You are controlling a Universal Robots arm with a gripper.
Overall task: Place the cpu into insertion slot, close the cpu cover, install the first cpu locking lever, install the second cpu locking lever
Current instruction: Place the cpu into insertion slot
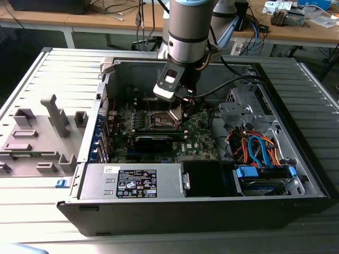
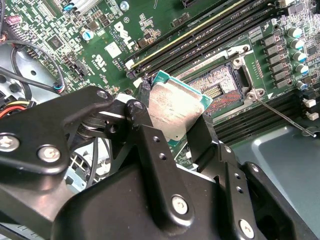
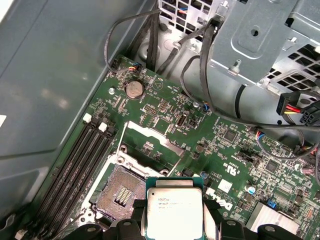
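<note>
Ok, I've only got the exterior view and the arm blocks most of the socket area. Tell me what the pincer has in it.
Observer: In the second wrist view the pincer is shut on the cpu, gripping two opposite edges, with the metal top showing.
Operator: Give me the socket state.
Observer: In the first wrist view the insertion slot lies bare with its contacts exposed. The cpu is held off it, not seated.
Operator: Now the cover.
Observer: In the first wrist view the cpu cover is swung open, off the slot.
</note>
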